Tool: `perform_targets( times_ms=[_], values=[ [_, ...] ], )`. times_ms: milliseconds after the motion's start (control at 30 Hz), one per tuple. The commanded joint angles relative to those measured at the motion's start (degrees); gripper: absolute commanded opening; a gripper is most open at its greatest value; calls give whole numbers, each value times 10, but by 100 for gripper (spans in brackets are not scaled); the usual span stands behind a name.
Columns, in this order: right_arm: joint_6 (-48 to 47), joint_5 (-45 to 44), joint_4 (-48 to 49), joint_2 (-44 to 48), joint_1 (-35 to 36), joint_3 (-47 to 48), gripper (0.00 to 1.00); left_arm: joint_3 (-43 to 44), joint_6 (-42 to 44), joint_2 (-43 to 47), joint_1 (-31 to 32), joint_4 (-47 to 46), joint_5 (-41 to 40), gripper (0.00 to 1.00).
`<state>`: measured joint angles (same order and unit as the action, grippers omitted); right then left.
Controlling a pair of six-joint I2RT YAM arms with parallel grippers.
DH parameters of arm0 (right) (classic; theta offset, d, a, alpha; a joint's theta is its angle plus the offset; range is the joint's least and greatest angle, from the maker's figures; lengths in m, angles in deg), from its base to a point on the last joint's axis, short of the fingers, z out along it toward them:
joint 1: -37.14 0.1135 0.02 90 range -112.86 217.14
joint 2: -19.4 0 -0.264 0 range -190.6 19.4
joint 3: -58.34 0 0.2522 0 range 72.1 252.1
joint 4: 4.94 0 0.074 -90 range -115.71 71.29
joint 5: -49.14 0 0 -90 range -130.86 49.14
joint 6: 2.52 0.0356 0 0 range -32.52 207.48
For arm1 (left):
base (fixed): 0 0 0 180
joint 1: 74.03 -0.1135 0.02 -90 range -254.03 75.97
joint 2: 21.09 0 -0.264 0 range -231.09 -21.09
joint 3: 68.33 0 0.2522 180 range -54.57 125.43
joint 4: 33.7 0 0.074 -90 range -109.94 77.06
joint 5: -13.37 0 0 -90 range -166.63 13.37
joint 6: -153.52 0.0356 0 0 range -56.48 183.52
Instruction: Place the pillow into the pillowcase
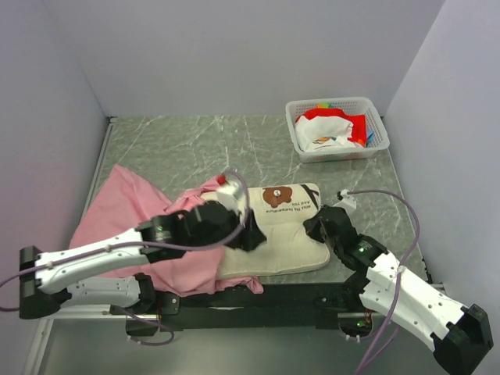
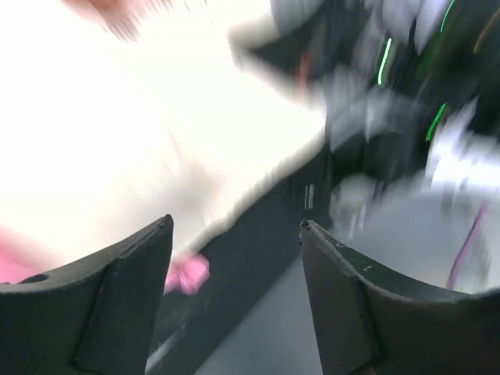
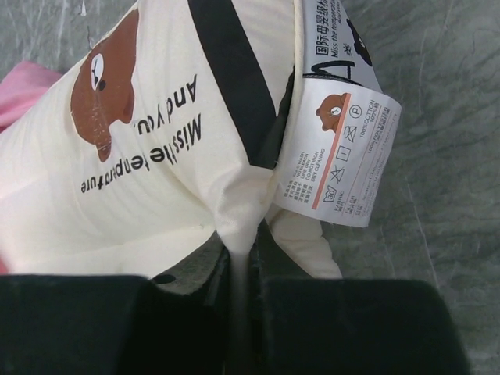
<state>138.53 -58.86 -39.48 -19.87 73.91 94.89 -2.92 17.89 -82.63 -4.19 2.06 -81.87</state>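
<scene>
The pillow (image 1: 285, 234), cream-white with a brown bear face, lies mid-table with its left end over the pink pillowcase (image 1: 125, 223). My right gripper (image 1: 316, 226) is at the pillow's right edge. In the right wrist view that gripper (image 3: 241, 266) is shut on a pinched fold of the pillow (image 3: 141, 156), next to its white care label (image 3: 340, 148). My left gripper (image 1: 251, 236) hovers over the pillow's left end. The blurred left wrist view shows that gripper (image 2: 236, 226) open and empty, with the pillow (image 2: 117, 133) and a bit of pink pillowcase (image 2: 186, 273) beyond.
A white basket (image 1: 337, 153) holding red and white cloth stands at the back right of the grey marbled table (image 1: 195, 148). White walls close in the back and both sides. A dark rail (image 1: 258, 295) runs along the near edge between the arm bases.
</scene>
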Motion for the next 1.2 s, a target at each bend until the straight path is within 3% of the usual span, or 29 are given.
perform_targets(
  times_ms=[0, 33, 133, 233, 267, 400, 600, 867, 933, 1000, 1067, 1100, 1167],
  values=[
    [14, -5, 0, -1, 2, -10, 26, 161, -31, -9, -51, 208, -246, 69],
    [11, -6, -1, -1, 3, -7, 46, 183, -18, -30, -74, 234, -280, 69],
    [5, -25, -28, 4, 2, 14, 75, 248, 9, -118, -91, 338, -339, 72],
    [-11, -58, -52, -4, -2, 45, 97, 266, 15, -185, -137, 396, -382, 70],
    [-16, -70, -59, -11, -6, 53, 100, 267, 19, -208, -151, 400, -396, 69],
    [-67, -8, -24, -50, -76, 75, 100, 273, 46, -260, -214, 395, -383, 63],
    [-130, 95, 59, -130, -129, 80, 100, 281, 52, -332, -268, 406, -396, 65],
    [-155, 127, 132, -222, -133, 75, 100, 261, 117, -351, -300, 263, -262, 63],
    [-159, 131, 139, -241, -132, 72, 100, 273, 128, -369, -309, 251, -248, 56],
    [-161, 153, 158, -245, -132, 59, 100, 297, 136, -397, -313, 258, -247, 24],
    [-167, 174, 164, -239, -132, 57, 92, 305, 142, -397, -312, 253, -234, 1],
    [-167, 178, 166, -235, -132, 53, 87, 308, 144, -392, -312, 247, -223, 1],
    [-166, 178, 159, -217, -132, 51, 48, 321, 153, -375, -310, 229, -200, 1]
  ],
)
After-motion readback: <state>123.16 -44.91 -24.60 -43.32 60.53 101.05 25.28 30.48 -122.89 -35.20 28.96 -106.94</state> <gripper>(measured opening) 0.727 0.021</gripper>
